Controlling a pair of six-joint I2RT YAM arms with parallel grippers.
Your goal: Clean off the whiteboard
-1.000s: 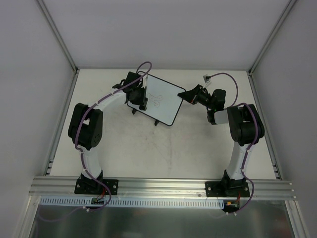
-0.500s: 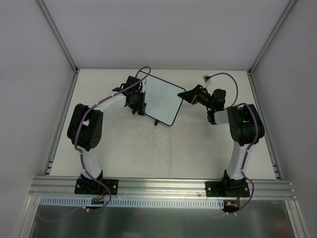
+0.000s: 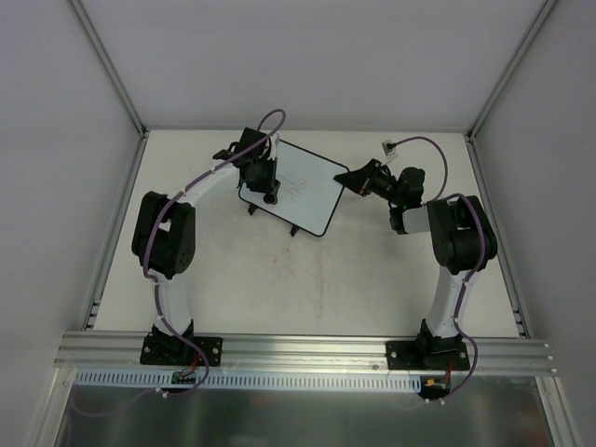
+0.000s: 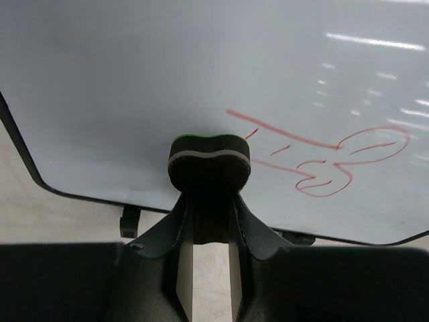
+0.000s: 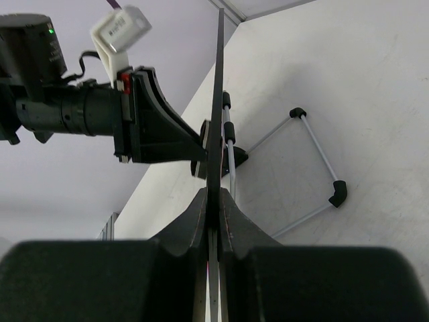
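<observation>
My left gripper [image 4: 208, 204] is closed tight on the eraser [image 4: 208, 168], a dark felt block with a pale band and a green edge, pinched at its lower end between both fingers. Straight ahead of those fingers stands the whiteboard [image 4: 134, 80], and the eraser's face appears to lie against the white surface near the board's lower edge. Just right of the eraser and a little above it runs the red drawing [image 4: 322, 161], unwiped: a long slanting stroke, short dashes and a looped, bone-like outline. Below the eraser the board's black frame curves round a corner, with two small black feet [image 4: 131, 221] under it on the table [image 4: 27, 215]. My right gripper [image 5: 213, 201] is clamped narrow on the board's opposite edge. From its wrist camera I see the board edge-on, a thin black line rising out of the fingertips. Left of that line is the left arm's wrist, and right of it the wire stand [image 5: 316, 147], its black tips resting on the table. From above, the board sits between my two grippers, well away from both arm bases
</observation>
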